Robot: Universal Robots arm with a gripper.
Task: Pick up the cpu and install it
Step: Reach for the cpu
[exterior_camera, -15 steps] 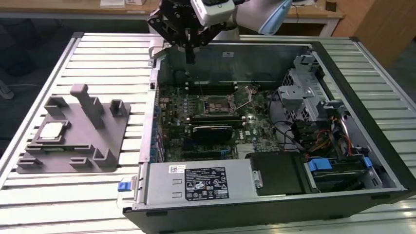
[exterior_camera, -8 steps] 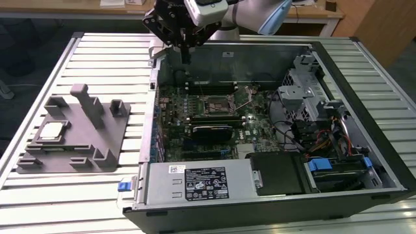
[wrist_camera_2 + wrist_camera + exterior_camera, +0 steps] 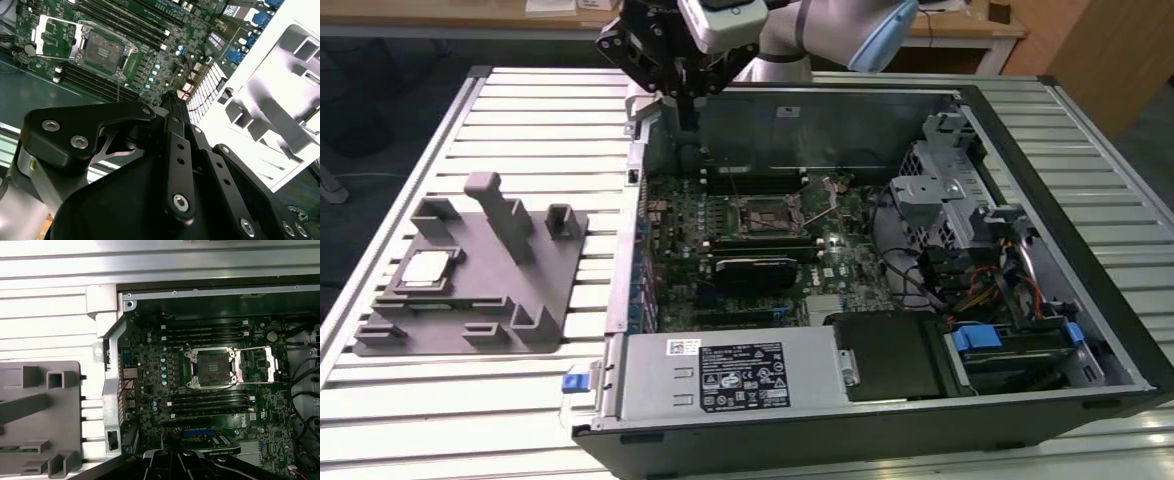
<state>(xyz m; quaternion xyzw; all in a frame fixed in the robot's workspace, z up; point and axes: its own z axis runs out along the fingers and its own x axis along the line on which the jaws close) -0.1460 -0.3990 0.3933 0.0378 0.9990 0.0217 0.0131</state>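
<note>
The cpu, a small silvery square, lies flat on the grey fixture tray at the exterior view's left, outside the computer case. My gripper hangs above the far left corner of the open case, well away from the cpu, fingers pointing down, shut with nothing in them. In the second wrist view the gripper narrows to a closed tip over the motherboard. The empty socket sits mid-board with its metal load plate swung open. That socket appears in both wrist views.
The case wall stands between tray and motherboard. Black RAM slots flank the socket. Drive cage and cables fill the exterior view's right side, with the power supply at the front. The slatted table surrounds the case.
</note>
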